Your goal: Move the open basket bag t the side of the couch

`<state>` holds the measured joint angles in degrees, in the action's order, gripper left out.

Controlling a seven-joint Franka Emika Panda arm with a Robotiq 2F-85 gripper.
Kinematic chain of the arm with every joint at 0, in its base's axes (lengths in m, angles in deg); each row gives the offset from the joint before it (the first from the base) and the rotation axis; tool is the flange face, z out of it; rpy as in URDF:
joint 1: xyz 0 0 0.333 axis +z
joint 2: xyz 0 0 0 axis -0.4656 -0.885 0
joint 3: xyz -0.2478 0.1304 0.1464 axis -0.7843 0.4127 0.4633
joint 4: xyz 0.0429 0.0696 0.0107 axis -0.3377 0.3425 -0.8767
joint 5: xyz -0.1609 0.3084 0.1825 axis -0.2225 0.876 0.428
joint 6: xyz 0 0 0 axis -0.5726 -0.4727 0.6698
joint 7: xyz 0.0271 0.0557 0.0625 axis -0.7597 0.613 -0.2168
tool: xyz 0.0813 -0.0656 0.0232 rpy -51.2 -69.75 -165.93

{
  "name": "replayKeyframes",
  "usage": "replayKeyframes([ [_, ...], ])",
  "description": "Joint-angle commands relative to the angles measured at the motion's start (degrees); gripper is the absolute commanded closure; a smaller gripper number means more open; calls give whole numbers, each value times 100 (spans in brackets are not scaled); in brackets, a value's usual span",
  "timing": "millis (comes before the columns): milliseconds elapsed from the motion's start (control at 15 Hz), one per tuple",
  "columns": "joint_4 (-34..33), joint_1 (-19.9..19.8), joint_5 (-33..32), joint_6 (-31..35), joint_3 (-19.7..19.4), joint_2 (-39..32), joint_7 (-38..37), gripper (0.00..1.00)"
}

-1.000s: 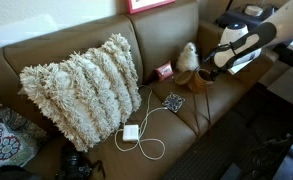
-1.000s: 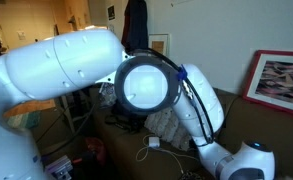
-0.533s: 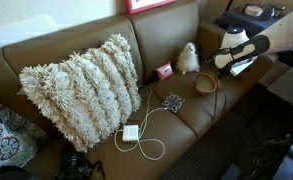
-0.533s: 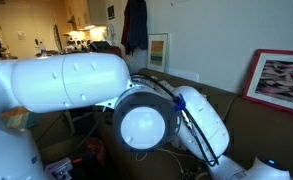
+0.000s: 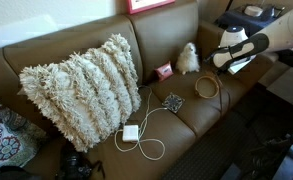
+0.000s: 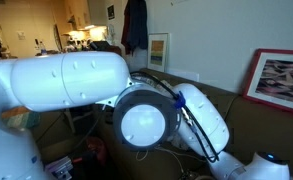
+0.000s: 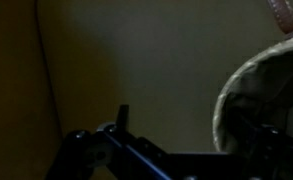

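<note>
One open basket bag lies on the seat of the couch, right of the frame's centre in an exterior view. Its round mouth faces up, near the couch's arm at the right end. The single gripper hangs just above and to the right of it, apart from it. Its jaws are spread wide and hold nothing. In the wrist view the basket's pale woven rim curves in at the right edge. The rest of that view is dark leather, with black gripper parts along the bottom.

Behind the basket stand one cream fuzzy lump and one small pink box. There are two pillows: one large shaggy cream pillow at the centre left and one patterned pillow at the lower left corner. One white charger with its looping cable lies on the seat's front. One small dark patterned square lies beside the cable. In an exterior view the white arm fills most of the frame.
</note>
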<state>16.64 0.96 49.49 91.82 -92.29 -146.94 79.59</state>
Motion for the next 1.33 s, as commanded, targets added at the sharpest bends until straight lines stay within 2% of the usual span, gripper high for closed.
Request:
replayKeyframes([
  [0, 41, -116, -74, 141, 195, 0, 209, 0],
  [400, 44, -213, -30, 66, 372, -1, 446, 0],
  [867, 224, 56, -46, 32, 149, -2, -148, 0],
  [1267, 613, 146, -69, 210, 317, -16, -46, 0],
])
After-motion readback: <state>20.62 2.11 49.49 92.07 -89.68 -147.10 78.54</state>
